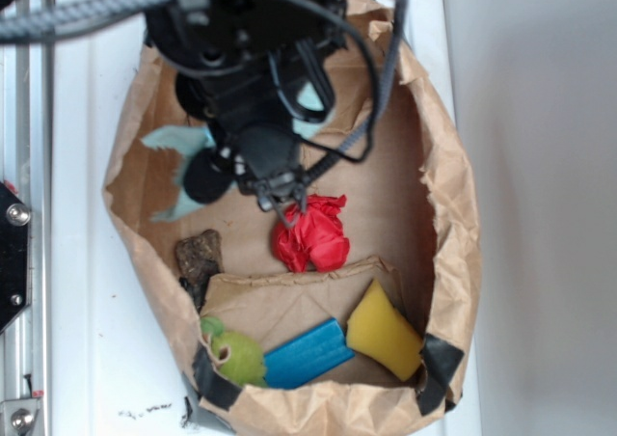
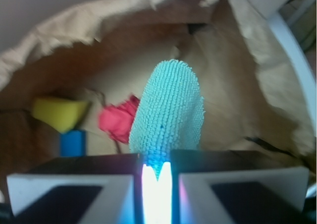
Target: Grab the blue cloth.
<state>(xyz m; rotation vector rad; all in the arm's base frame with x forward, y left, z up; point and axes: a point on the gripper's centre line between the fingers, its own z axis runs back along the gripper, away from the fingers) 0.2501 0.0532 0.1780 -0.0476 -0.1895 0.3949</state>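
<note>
The blue cloth [image 2: 168, 110] is a pale teal waffle-textured rag. In the wrist view it stands up in a rounded fold straight out of my gripper [image 2: 156, 172], whose jaws are pressed onto its lower end. In the exterior view parts of the blue cloth [image 1: 178, 142] show to the left of and behind the black arm [image 1: 251, 79]. The arm hangs over the upper half of the paper bag and covers the fingers from above.
All lies inside a crumpled brown paper bag [image 1: 453, 214]. A red cloth [image 1: 310, 233] sits just ahead of the arm. A yellow sponge [image 1: 381, 330], a bright blue ridged block [image 1: 308, 352] and a green toy [image 1: 234, 354] lie at the near end. A brown lump [image 1: 200, 255] is at the left.
</note>
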